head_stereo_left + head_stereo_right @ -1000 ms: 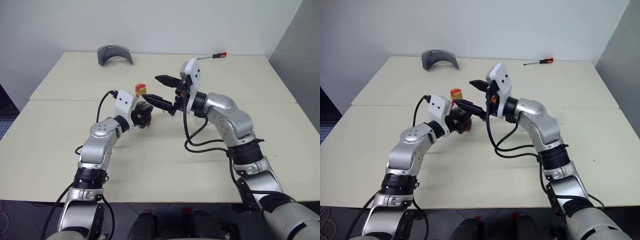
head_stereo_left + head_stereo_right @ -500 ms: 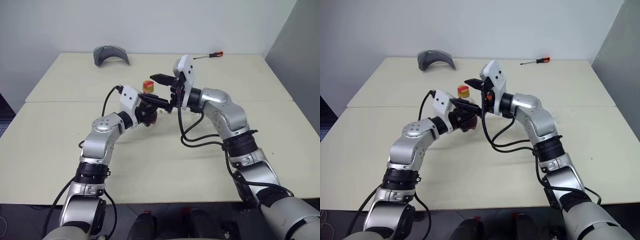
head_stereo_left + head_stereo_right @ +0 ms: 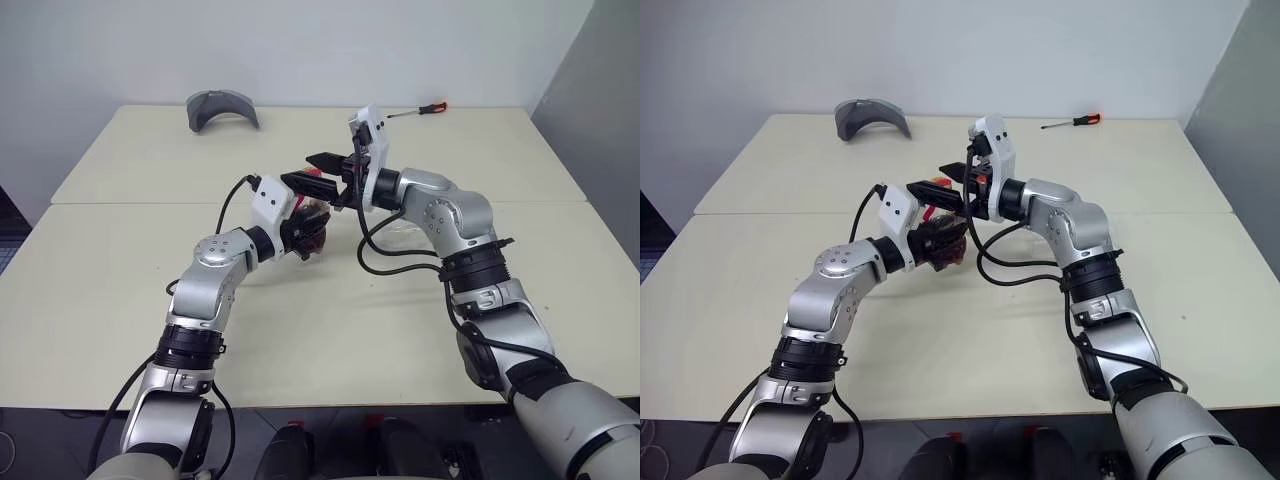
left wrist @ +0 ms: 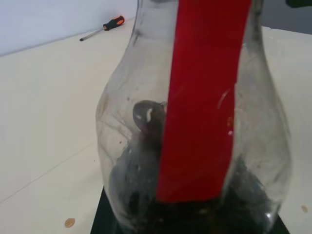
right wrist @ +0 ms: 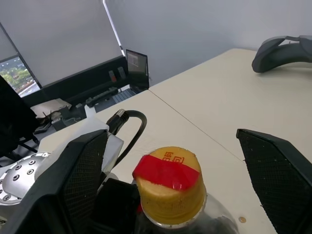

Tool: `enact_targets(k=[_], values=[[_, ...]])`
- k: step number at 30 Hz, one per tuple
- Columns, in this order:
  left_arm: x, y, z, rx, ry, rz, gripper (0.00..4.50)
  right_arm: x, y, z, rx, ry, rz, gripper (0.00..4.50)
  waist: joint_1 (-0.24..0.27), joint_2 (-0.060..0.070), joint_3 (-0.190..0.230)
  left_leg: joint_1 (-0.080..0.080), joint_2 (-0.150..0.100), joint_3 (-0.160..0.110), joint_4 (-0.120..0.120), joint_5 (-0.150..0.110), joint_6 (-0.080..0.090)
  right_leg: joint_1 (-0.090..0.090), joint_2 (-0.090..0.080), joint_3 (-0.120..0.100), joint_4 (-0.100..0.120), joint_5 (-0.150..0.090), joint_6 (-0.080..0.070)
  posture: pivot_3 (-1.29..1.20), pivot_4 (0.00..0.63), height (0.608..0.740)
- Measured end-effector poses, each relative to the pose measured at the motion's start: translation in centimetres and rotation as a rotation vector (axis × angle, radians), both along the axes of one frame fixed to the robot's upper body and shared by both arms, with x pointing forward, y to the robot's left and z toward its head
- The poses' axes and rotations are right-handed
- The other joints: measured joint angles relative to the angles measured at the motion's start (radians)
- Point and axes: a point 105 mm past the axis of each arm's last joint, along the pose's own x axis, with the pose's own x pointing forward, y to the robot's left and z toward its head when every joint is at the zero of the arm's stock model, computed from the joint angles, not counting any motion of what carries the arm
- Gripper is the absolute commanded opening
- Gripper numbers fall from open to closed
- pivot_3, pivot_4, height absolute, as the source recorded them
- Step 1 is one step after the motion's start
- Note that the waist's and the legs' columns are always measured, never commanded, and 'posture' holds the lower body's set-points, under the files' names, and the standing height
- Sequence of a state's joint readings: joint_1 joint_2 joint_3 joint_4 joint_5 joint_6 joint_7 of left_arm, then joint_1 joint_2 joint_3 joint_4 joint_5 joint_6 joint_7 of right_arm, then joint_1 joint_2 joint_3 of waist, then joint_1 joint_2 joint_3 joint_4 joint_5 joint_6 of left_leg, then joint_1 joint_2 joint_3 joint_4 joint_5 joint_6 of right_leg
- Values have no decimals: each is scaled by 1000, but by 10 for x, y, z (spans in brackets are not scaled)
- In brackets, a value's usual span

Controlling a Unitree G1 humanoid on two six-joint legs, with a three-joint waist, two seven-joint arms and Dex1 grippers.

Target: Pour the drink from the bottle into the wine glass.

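Observation:
My left gripper [image 3: 304, 228] is shut on the body of the bottle [image 3: 940, 240], a squat clear plastic one held upright just above the table. In the left wrist view its red label band [image 4: 204, 97] runs up the clear wall and the dark drink [image 4: 146, 209] lies at the bottom. My right gripper [image 3: 300, 170] is open and level, one finger on each side of the yellow cap [image 5: 168, 183], which carries a red sticker. The fingers [image 5: 73, 180] do not touch the cap. The wine glass shows faintly on the table, behind my right forearm's cables.
A grey curved object [image 3: 222, 105] lies at the table's far left and an orange-handled screwdriver [image 3: 425, 108] at the far right edge. Black cables [image 3: 385, 260] hang under my right forearm. A seam [image 3: 120, 203] runs across the tabletop.
My right gripper has come in over the bottle and rolled, so the cap now sits between its open fingers. The left gripper keeps its hold on the bottle, and has moved a little to the right with it.

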State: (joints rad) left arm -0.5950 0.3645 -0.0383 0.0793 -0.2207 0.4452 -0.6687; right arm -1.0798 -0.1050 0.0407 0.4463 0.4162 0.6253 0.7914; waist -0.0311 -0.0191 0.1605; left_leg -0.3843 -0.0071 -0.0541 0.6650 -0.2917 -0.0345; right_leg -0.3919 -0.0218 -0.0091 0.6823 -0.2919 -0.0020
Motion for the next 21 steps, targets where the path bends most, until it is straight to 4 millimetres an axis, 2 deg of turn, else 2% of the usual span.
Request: enact_targets(k=[2,4,12,16,19,21], values=[[0,0,0,0,0,0,970,0,0,0,1,-1,2,4500,0,0,0,0,0,0,0,0,0,0,0,0,0,0,0,0,150,740],[0,0,0,1,0,1,955,0,1,0,4,-1,4,4128,0,0,0,0,0,0,0,0,0,0,0,0,0,0,0,0,150,740],[0,-1,3,-3,-4,-4,952,1,4,-1,10,-21,5,1448,0,0,0,0,0,0,0,0,0,0,0,0,0,0,0,0,150,740],[-5,0,6,-3,3,-4,918,-1,6,1,19,-28,17,1438,-2,0,0,0,0,1,0,0,0,-1,0,1,0,0,0,0,150,740],[-19,6,12,-6,-3,-12,917,-10,11,7,53,-40,92,1437,-4,1,0,-2,1,1,-1,0,0,-3,0,1,0,0,0,0,150,740],[-36,7,22,-10,-27,-54,914,-26,12,17,88,-65,213,1437,-3,1,1,-8,1,1,0,0,0,-8,0,1,0,0,0,0,150,740]])
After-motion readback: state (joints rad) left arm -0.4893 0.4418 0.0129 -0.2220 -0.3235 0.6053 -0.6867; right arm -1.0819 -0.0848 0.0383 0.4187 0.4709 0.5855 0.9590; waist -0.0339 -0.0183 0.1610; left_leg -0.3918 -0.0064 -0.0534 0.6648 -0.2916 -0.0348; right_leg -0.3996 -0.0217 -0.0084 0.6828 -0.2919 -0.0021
